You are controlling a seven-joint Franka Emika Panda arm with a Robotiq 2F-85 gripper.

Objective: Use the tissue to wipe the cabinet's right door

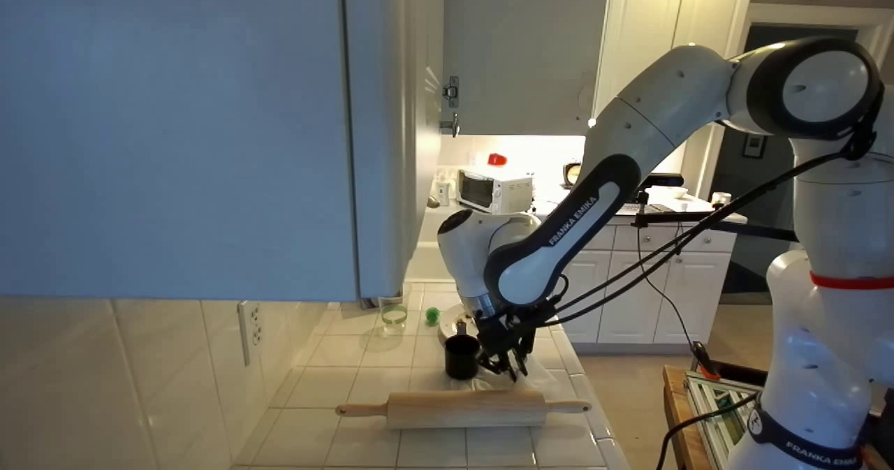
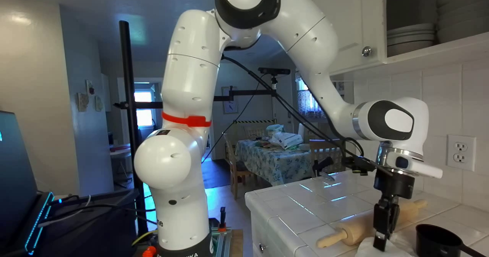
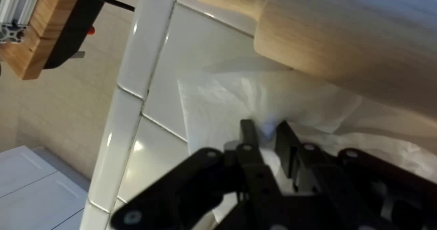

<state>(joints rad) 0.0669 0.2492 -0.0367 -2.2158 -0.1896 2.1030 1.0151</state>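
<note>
- At left in an exterior view, a black cup (image 1: 462,358) stands on the tabletop (image 1: 328,386).
- Farther right, the tissue (image 3: 215,110) lies there too; in the wrist view the fingers (image 3: 249,134) stand apart with its creases between them, so grasping seems not finished.
- Higher, the cabinet's right door (image 1: 524,51) is open; lifting and wiping probably remain.

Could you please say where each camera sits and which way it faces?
Wrist view: behind the gripper, facing down onto the tissue; gripper shows.
Exterior view: beside the blue-grey cabinet panel, facing along the counter; arm and gripper show.
Exterior view: near the counter, facing the dining table; arm and gripper show.
Both exterior views show the rolling pin, from roughly opposite sides.
</note>
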